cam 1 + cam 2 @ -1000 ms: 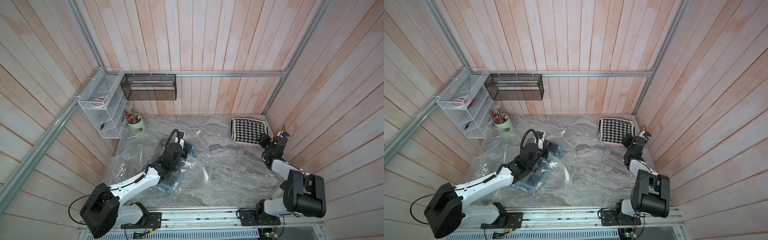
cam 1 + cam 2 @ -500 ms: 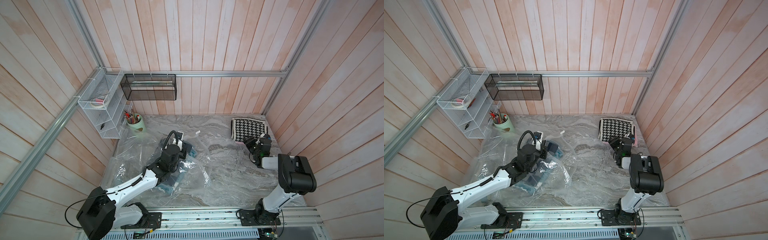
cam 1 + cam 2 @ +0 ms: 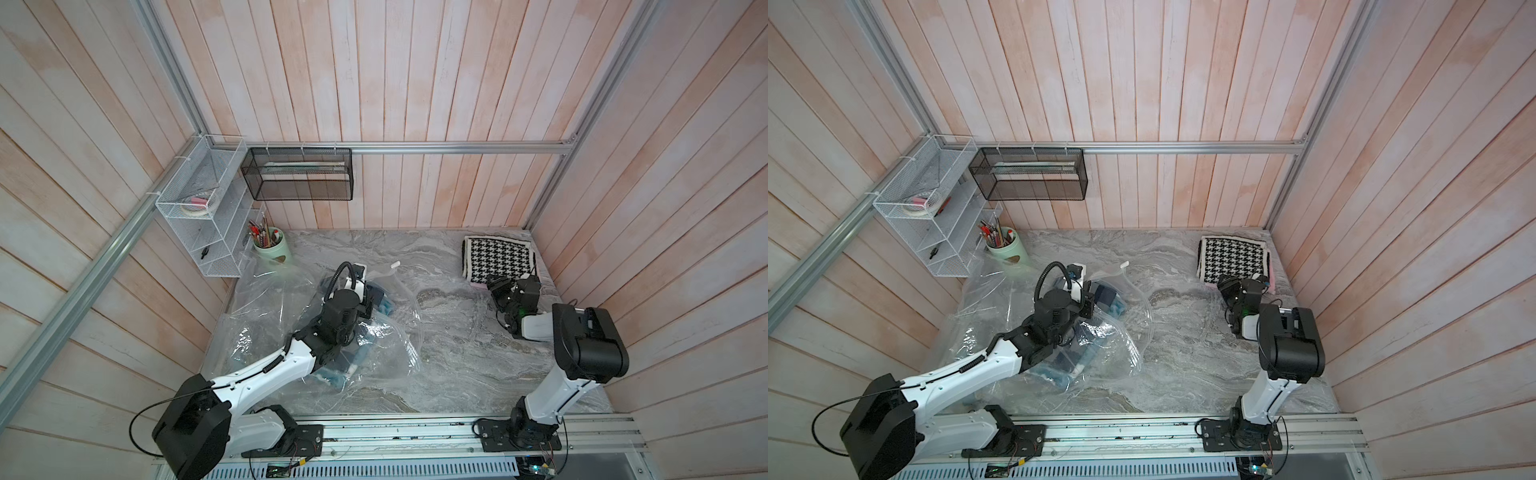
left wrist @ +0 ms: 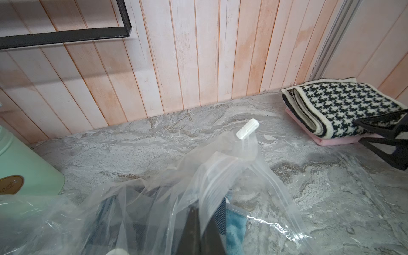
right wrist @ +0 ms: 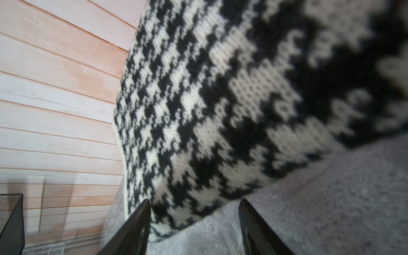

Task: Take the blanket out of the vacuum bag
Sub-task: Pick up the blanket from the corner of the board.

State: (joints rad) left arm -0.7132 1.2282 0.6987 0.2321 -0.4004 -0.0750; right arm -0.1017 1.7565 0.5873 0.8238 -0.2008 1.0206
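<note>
Blanket (image 4: 234, 223): blue, soft; inside vacuum bag (image 4: 220, 174), just beside tips of left gripper (image 4: 199, 223).
Handling: judged light, limp; take a bunched fold at the bag mouth.
Bag: clear, crinkly, slippery; zip slider (image 4: 247, 129) well ahead of the tips.
Left gripper: jaws together, film bunched round them; film or cloth pinched, cannot tell.
Right gripper (image 5: 194, 207): jaws apart astride a corner of houndstooth knit (image 5: 220, 99).
Hidden: most of blanket, behind glare and folds.

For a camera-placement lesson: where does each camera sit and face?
Both top views: overhead, looking down on the table; left arm, right arm show.
Left wrist: faces the back wall over the vacuum bag; shut left end effector shows.
Right wrist: close on the houndstooth blanket; open right end effector shows.
Shared: all see that blanket.
</note>
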